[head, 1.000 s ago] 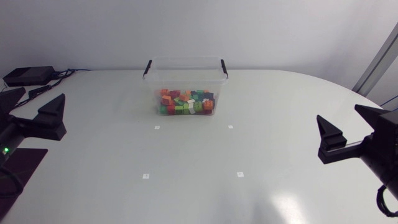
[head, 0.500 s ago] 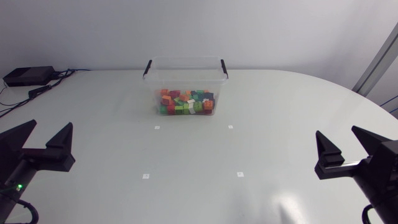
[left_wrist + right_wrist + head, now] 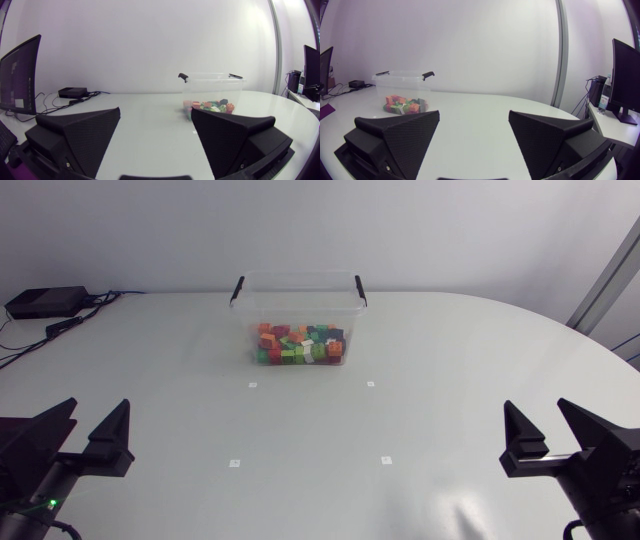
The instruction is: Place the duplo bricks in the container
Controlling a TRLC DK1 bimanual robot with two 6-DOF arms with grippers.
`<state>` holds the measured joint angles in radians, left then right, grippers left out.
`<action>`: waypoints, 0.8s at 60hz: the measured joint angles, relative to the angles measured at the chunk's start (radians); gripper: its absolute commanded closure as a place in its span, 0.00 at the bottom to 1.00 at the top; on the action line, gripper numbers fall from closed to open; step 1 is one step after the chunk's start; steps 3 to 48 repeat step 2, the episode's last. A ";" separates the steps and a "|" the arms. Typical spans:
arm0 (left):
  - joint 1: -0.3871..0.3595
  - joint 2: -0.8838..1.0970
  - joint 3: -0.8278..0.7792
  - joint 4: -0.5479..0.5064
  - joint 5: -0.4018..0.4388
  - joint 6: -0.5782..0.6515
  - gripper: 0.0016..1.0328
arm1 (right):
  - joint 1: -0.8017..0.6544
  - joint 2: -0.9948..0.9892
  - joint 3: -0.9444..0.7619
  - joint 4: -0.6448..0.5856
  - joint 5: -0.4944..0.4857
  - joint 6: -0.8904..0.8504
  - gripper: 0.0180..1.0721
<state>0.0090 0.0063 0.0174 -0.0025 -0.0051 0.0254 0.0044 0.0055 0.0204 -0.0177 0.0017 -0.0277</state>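
Both arms have drawn back toward the near edge over the last second. The left claw [image 3: 97,415] came down from mid-left to the near-left corner, and the right claw [image 3: 537,415] slid a little nearer on the right.

Near: I read the left claw as released, its two wedge fingers spread wide and pointing across the table [image 3: 450,380]. The right claw is released in the same way, well apart from the left one, at the near right.

Middle: four small white markers [image 3: 252,385] sit on the table in a loose rectangle between the claws and the tub.

Far: the clear container [image 3: 298,278] stands upright at far centre, lidless, with a black handle [image 3: 237,288] at each end. It is in the same spot as before. The duplo bricks [image 3: 300,345] lie heaped inside it on the bottom, a mix of red, orange, green and white. Both wrist views show the container well ahead of the spread fingers.

Far left: a black box [image 3: 45,302] with cables sits at the table's edge.
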 measured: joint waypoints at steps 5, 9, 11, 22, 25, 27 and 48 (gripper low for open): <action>0.000 0.000 0.000 0.000 0.000 0.000 0.04 | 0.000 0.000 0.000 0.000 0.000 0.002 0.05; 0.000 0.000 0.000 0.000 0.000 0.000 0.04 | 0.000 0.000 0.000 0.000 0.000 0.002 0.05; 0.000 0.000 0.000 0.000 0.000 0.000 0.04 | 0.000 0.000 0.000 0.000 0.000 0.002 0.05; 0.000 0.000 0.000 0.000 0.000 0.000 0.04 | 0.000 0.000 0.000 0.000 0.000 0.002 0.05; 0.000 0.000 0.000 0.000 0.000 0.000 0.04 | 0.000 0.000 0.000 0.000 0.000 0.002 0.05; 0.000 0.000 0.000 0.000 0.000 0.000 0.04 | 0.000 0.000 0.000 0.000 0.000 0.002 0.05; 0.000 0.000 0.000 0.000 0.000 0.000 0.04 | 0.000 0.000 0.000 0.000 0.000 0.002 0.05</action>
